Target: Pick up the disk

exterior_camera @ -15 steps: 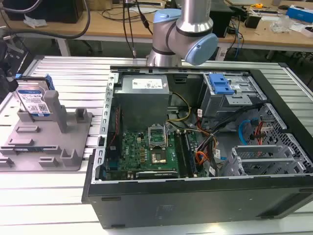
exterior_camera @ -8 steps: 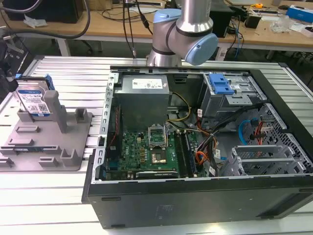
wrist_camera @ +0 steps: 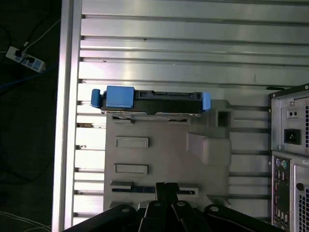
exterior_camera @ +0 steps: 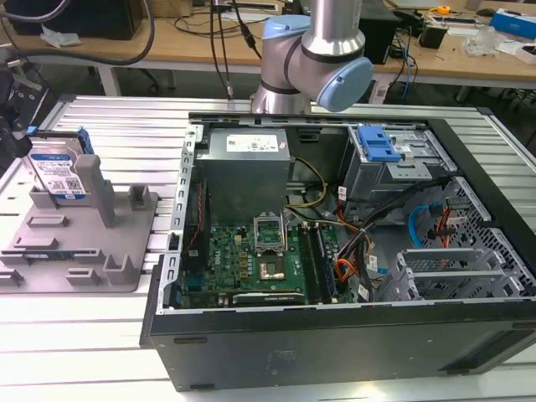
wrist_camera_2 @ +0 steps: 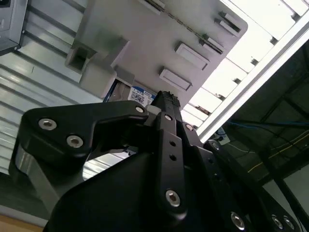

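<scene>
The disk stands upright on edge at the far end of the grey stand, at the exterior view's left; its white-and-blue label faces the camera. In the first wrist view I see the disk edge-on, with blue rails at both ends, along one side of the stand. My gripper hangs over the opposite side of the stand, apart from the disk, fingers pressed together with nothing between them. In the second wrist view a bit of the disk's label shows past the gripper.
An open computer case lies right beside the stand, with a blue drive-bay latch inside. The arm's base rises behind the case. The ribbed metal table ends at an edge near the disk, with a power strip on the floor beyond.
</scene>
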Controlling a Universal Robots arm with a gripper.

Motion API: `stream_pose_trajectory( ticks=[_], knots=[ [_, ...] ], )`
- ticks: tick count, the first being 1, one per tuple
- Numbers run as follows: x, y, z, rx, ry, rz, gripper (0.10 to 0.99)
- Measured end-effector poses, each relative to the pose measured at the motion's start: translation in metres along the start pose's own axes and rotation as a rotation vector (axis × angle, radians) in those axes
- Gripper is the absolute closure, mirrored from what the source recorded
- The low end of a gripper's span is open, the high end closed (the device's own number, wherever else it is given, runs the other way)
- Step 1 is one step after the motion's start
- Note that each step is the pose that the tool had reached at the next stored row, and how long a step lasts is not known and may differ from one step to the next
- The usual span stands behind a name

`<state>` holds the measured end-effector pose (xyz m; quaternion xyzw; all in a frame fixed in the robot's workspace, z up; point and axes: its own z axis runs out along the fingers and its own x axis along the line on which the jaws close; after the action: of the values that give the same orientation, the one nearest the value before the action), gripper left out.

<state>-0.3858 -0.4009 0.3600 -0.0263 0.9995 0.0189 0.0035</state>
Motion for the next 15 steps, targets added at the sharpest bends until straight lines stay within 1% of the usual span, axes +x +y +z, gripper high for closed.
stream_pose_trajectory(
  ticks=[4, 5, 6, 7, 11, 15],
  knots=[
    [0.0002, 0.0001, 0.0004, 0.0, 0.0027, -0.077, 0.98],
    [0.0002, 0.0001, 0.0008, -0.001, 0.0039, -0.109, 0.98],
    [0.0001, 0.0, 0.0015, -0.001, 0.0064, -0.174, 0.98],
    [0.0001, 0.0, 0.0019, -0.002, 0.0079, -0.215, 0.98],
    [0.0001, -0.0001, 0.0026, -0.002, 0.0108, -0.292, 0.98],
    [0.0001, -0.0001, 0.0032, -0.003, 0.0145, -0.389, 0.98]
  ],
)
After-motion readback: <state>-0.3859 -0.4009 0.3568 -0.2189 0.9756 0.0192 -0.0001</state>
